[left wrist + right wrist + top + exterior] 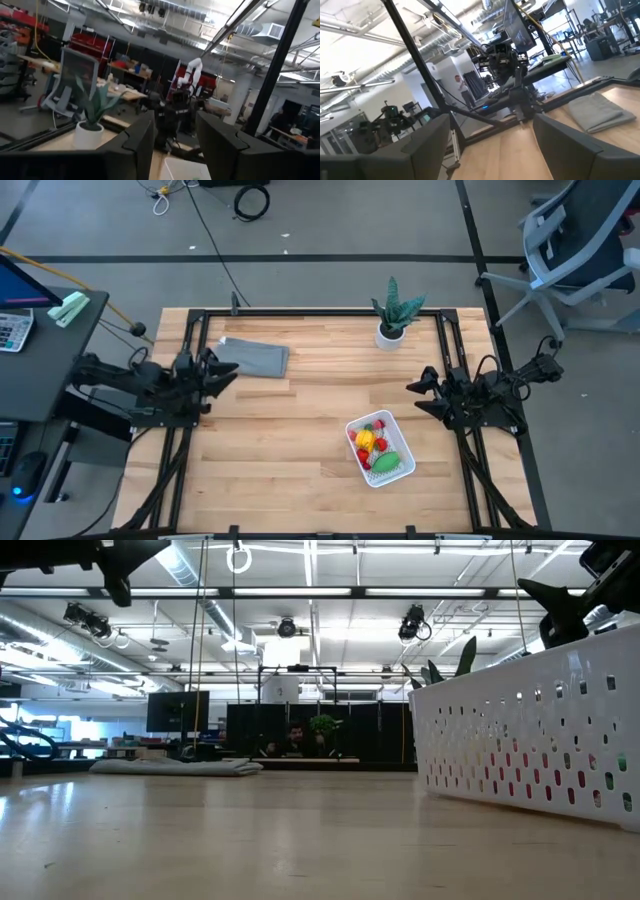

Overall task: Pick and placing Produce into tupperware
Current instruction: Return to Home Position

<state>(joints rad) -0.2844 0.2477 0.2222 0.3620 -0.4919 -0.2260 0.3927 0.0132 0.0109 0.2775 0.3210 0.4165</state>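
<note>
High view over the work table: both arms are sitting at their own sides. The left gripper (222, 370) is hovering near the grey cloth (255, 358), and the right gripper (420, 397) is hanging near the white basket (402, 442). The wrist views are showing each pair of fingers standing apart and holding nothing. The basket is resting right of centre on the wooden table (280, 440), well apart from the potted plant (392, 315). Inside it the toy produce (372, 442) is lying in a heap, with red and yellow pieces at the plant-side end and a larger green oval (386, 462) at the opposite end. No produce is showing loose on the boards, so the filling is looking finished. The pieces are likely light, hard and smooth, apt to roll, so a pinch across the middle would suit them. The perforated basket is likely light and stiff, best gripped by its low wall.
</note>
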